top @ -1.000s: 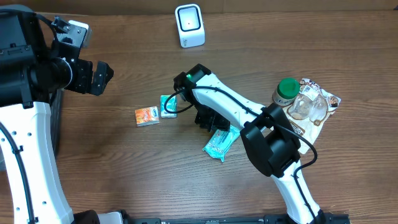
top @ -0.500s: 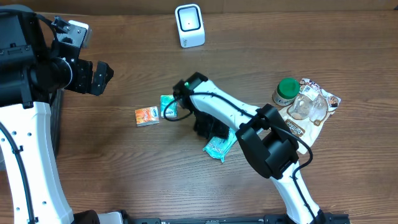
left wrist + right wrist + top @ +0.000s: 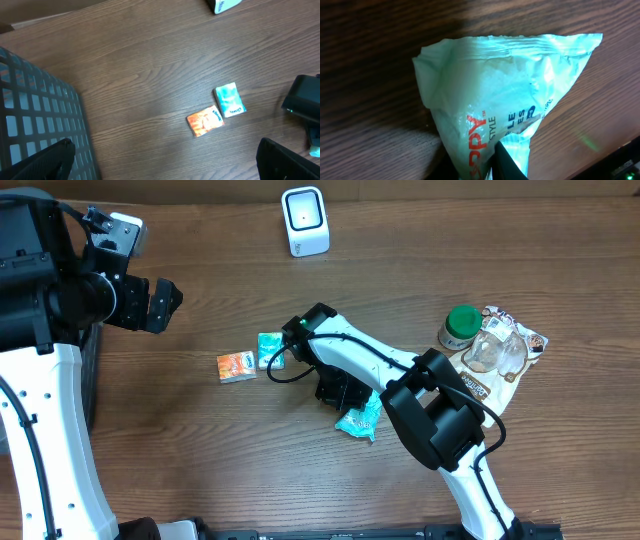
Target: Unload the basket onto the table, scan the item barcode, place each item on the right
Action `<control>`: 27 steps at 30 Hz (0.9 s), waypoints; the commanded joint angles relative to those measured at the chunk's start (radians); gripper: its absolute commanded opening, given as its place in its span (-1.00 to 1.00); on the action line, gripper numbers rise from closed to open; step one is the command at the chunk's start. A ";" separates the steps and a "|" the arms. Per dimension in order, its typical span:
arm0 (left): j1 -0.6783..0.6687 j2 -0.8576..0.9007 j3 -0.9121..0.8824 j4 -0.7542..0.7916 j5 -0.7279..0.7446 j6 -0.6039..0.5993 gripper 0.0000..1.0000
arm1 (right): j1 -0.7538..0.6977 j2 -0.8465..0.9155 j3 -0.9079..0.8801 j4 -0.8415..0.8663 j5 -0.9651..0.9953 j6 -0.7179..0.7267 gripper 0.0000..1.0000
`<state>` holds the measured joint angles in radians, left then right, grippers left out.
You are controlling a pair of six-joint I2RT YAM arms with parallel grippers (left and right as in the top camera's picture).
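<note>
Now the right gripper pinches the pale green packet, bunching it up on the table; the left gripper hangs wide open, empty.

L claw wide open, aloft; R arm reaching fwd, R claw pinched, pointing down.

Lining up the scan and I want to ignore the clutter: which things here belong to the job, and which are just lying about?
Job in hand:
teal pouch
white scanner

Lying about for now:
orange packet
small teal packet
green-lidded jar
clear bag
mesh basket
</note>
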<state>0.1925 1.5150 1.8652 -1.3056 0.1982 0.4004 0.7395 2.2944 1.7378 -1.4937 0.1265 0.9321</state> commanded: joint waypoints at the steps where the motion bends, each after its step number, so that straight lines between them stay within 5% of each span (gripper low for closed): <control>1: 0.003 -0.003 0.018 0.001 0.004 0.023 1.00 | -0.023 0.025 0.006 0.033 0.003 -0.078 -0.92; 8: 0.003 -0.003 0.018 0.001 0.004 0.023 1.00 | -0.023 -0.069 0.142 0.036 -0.099 -0.273 -0.92; 17: 0.003 -0.003 0.018 0.001 0.004 0.023 1.00 | -0.047 -0.289 0.124 0.343 -0.588 -0.539 -0.92; 22: 0.003 -0.003 0.018 0.001 0.004 0.023 1.00 | -0.080 -0.286 -0.039 0.612 -0.937 -0.603 -0.92; 27: 0.003 -0.003 0.018 0.001 0.004 0.023 0.99 | -0.152 -0.286 -0.254 0.823 -1.074 -0.554 -0.92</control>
<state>0.1925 1.5150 1.8652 -1.3052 0.1982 0.4004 0.6346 1.9949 1.5673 -0.7101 -0.7654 0.3832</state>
